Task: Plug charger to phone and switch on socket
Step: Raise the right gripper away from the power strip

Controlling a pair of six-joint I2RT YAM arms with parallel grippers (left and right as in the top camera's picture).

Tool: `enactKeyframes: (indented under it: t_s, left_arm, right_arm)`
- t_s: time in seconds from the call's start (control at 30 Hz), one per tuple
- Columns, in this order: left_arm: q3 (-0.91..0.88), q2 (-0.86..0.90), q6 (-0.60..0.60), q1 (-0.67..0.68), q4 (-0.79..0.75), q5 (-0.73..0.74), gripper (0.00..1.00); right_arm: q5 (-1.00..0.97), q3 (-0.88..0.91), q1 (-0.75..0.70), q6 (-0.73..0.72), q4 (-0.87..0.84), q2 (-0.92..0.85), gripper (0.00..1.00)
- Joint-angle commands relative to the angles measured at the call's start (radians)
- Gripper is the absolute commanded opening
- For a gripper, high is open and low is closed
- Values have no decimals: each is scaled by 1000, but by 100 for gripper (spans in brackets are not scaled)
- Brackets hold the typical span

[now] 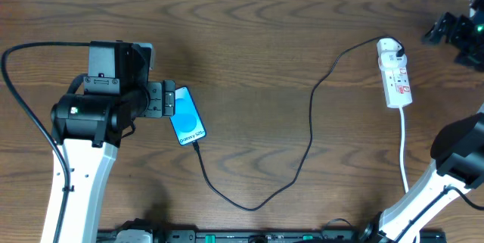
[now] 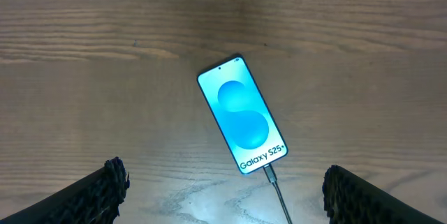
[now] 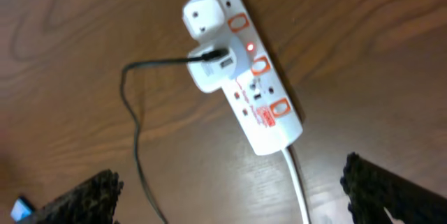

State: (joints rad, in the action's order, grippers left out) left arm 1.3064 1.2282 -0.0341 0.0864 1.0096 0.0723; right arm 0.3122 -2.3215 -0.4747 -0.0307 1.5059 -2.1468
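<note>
**A:** Where's the phone?

**B:** The small black-framed smartphone with the bright blue screen [image 1: 187, 116] lies flat and face up on the dark brown wooden table [image 1: 265, 16], left of centre and slightly askew. The plug tip of the long thin black charger cable [image 1: 310, 122] looks seated in its lower edge. The cable loops toward the near edge, then climbs to the right.

**A:** To what?

**B:** To a white adapter block [image 3: 209, 70] pushed into the narrow white power strip with red-ringed switches [image 3: 244, 77]. The strip lies far right, well apart from the smartphone. A small red light [image 3: 250, 46] glows beside the adapter, so I'd judge that outlet live, though the view is blurred.

**A:** And the arms?

**B:** The left gripper [image 2: 225, 175] hangs over the table at the smartphone's side, jaws spread wide, holding nothing. The right gripper [image 3: 229, 175] hovers by the strip, equally released and empty.

**A:** Why there?

**B:** My guess is that each sits by the item it serves, high enough to leave cable and switches undisturbed.

**A:** Anything in the way?

**B:** Little. The strip's thick white cord [image 1: 403, 144] runs toward the near edge by the right arm's base. A thicker black robot cable [image 1: 23, 114] arcs around the left arm. The slack charger loop could snag a low sweep across the middle.
</note>
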Motion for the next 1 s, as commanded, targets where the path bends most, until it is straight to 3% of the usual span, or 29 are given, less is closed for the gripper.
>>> enactKeyframes:
  t_s: [0.0,0.27,0.97]
  left_arm:
    - [15,0,-10,2,0,-6,91]
    - [15,0,-10,2,0,-6,91]
    - [15,0,-10,2,0,-6,91]
  right_arm:
    - [-8,-91,-2,13,53,-4,99]
    - [-8,-241,0,13,193,-1,99]
    - [-71,-235,139,2,193,182,99]
